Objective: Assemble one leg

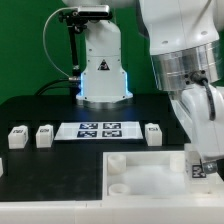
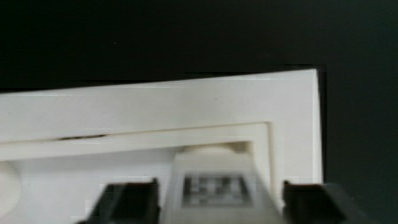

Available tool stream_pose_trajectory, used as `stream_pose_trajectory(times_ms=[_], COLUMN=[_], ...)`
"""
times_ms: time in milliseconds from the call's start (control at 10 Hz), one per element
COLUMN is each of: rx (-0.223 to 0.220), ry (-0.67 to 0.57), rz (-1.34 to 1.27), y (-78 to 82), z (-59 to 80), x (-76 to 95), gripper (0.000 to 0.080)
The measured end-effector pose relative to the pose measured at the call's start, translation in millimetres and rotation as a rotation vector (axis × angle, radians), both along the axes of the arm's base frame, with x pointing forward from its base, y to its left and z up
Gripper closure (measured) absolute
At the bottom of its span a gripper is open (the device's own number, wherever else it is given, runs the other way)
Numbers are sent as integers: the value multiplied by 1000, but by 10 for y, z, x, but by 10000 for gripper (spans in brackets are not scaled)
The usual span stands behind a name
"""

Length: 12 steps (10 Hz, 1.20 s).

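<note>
Has the leg (image 2: 217,188) ungripped between the two open black fingers (image 2: 125,203) of the gripper (image 2: 217,204), tag toward the wrist camera. Hangs over the near right corner of the wide white square piece (image 1: 150,172), with the leg standing in a round corner socket (image 2: 214,155).

Best done, by the look of it: grip the leg again, keep upright, then turn it to screw it in.

Seems to hold nothing yet in the left socket (image 1: 117,160).

Leaves four spare legs on the black table (image 1: 40,110): three (image 1: 17,137) (image 1: 44,135) left of the marker board (image 1: 100,129), one (image 1: 153,133) right.
</note>
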State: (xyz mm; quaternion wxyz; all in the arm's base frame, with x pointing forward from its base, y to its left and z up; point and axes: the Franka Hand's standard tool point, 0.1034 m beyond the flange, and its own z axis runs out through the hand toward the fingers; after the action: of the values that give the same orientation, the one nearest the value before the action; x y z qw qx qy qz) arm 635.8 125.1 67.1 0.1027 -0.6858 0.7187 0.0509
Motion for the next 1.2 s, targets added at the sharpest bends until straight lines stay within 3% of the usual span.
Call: stream_pose_trajectory(times_ms=[100,200,300,700,800,1000,1200], rx=[-15,-30,-57,-76,-122,-157,-152], ry=[-28,-43,-70,-141,-156,-206,-203], rz=[167,365,549,884,1084,1392,1359], y=[-18,-22,-6,-23,-36,-103,-86], z=[-15,-19,-14,-20,-10,4,3], x=[-16,-47,-54,-52,-45,-10,-14], gripper=[238,178,178,150,150,150,150])
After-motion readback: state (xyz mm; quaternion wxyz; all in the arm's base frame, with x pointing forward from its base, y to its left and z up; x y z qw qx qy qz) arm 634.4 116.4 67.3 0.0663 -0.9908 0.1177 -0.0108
